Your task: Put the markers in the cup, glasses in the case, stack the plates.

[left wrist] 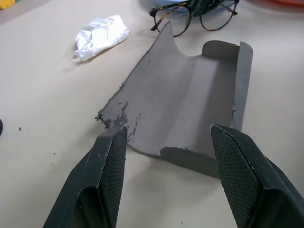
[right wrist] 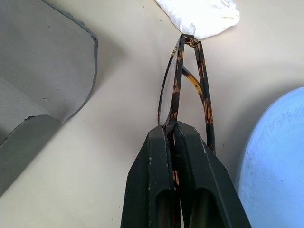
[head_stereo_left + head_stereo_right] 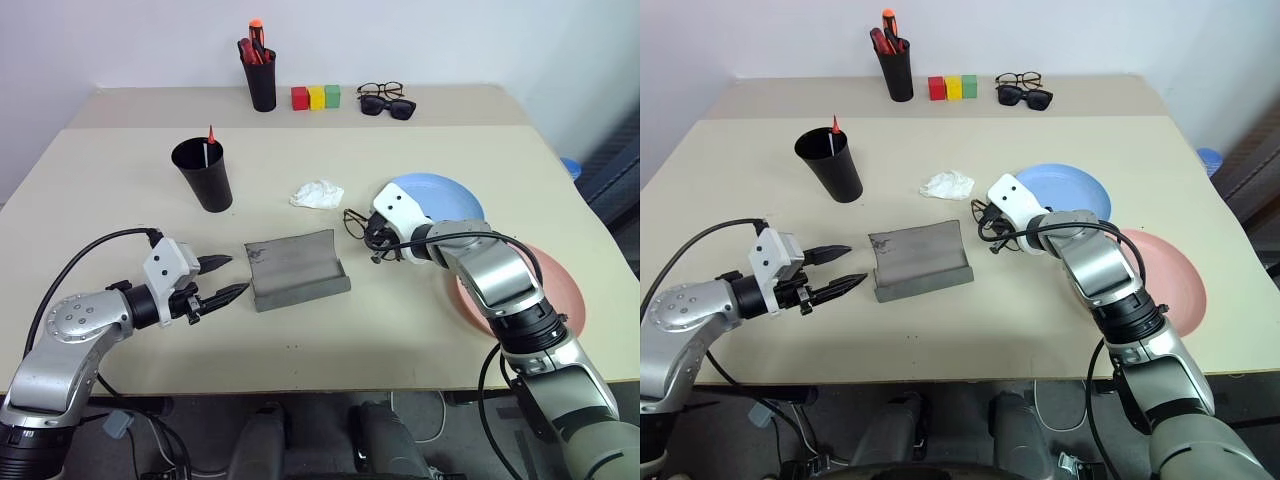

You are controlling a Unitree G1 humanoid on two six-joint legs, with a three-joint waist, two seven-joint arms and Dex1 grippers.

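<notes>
One claw (image 2: pixel 173 130) pinching glasses (image 2: pixel 183 80), unlabelled case (image 3: pixel 297 268)

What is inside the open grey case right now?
Nothing: the case lies open, its grey lining bare, as the left wrist view confirms. The glasses are outside it, pinched in the right gripper. Whatever lies under the case is hidden.

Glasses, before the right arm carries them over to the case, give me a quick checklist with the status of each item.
1. Right gripper shut on the glasses: ok.
2. Case lying open, inside free of objects: ok.
3. Left gripper open beside the case, not over it: ok.
4. Crumpled tissue off the straight path to the case: ok.
5. Grip firm enough on the thin frame for carrying: cannot tell.
6. Glasses folded to fit the case: ok, the temples look folded in.
</notes>
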